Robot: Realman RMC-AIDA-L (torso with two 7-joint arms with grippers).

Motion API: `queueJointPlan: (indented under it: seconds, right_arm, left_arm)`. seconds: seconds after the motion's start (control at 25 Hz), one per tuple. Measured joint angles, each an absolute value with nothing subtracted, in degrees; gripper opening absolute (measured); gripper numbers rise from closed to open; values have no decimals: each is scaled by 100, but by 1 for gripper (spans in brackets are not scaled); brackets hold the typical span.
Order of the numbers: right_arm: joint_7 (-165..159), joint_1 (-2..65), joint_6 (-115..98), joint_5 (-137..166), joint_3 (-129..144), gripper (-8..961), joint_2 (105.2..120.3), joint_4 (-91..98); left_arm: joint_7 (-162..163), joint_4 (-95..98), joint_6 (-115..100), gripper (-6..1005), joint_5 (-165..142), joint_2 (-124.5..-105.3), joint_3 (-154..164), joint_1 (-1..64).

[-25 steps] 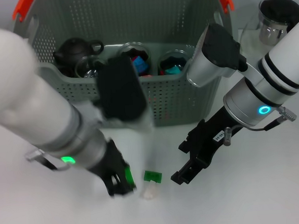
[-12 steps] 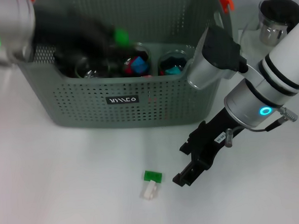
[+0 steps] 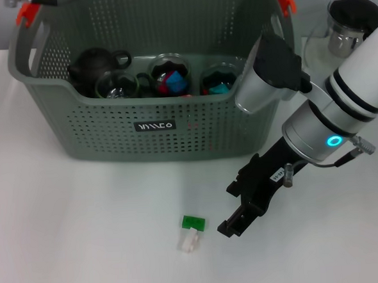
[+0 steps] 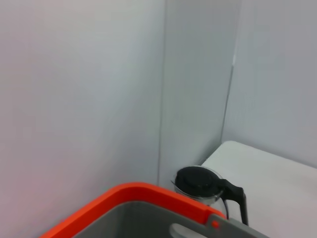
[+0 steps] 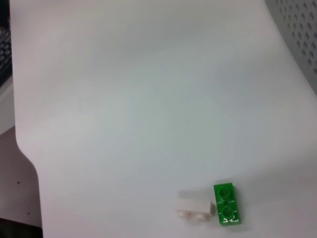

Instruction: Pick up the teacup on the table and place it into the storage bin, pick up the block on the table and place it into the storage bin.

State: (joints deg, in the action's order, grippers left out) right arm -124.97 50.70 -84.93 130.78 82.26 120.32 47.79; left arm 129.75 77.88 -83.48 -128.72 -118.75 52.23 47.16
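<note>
Your right gripper (image 3: 237, 217) hangs low over the white table (image 3: 86, 237), just to the right of the blocks (image 3: 191, 232), not touching them. Its black fingers hold nothing, though the gap between them is hard to judge.

The blocks are a green brick and a separate white one beside it, lying flat in front of the storage bin (image 3: 156, 127) and well apart from it. In the head view the pair runs from the green brick, nearest the bin, to the white one, nearest you, tilted slightly left.

Inside the bin you can see a dark teapot (image 3: 94, 62) and glass cups (image 3: 169, 72) holding coloured blocks.

Your left gripper is out of sight; its wrist camera looks past the bin's orange handle (image 4: 133, 198) at a glass pitcher (image 4: 205, 186).
</note>
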Motion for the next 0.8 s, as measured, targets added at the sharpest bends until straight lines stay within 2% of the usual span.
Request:
queueJointPlan:
  seconds: [0.04, 0.28, 0.44, 0.68, 0.8]
  right_arm:
    - [-12503, 5060, -8492, 13078, 8226, 944, 12031, 4785]
    - [-12507, 5043, -8497, 13076, 8205, 945, 12025, 4791]
    - [-12504, 5044, -8500, 13078, 8197, 945, 12024, 4775]
    - [-12482, 5045, -8484, 13079, 8186, 944, 12015, 4772]
    - [-12467, 5045, -8457, 13083, 8184, 944, 12015, 4764]
  left_arm:
    - [12956, 7687, -8288, 404, -12869, -11855, 5217, 4756]
    - [12927, 7555, -7949, 583, -12893, -11816, 5214, 4823]
    - [12987, 7857, -8156, 765, -12743, -11821, 5106, 4736]
    - [12680, 9054, -9642, 963, -11651, -11915, 4996, 4023]
    - [12223, 9557, -10299, 963, -11409, -12124, 5025, 3486]
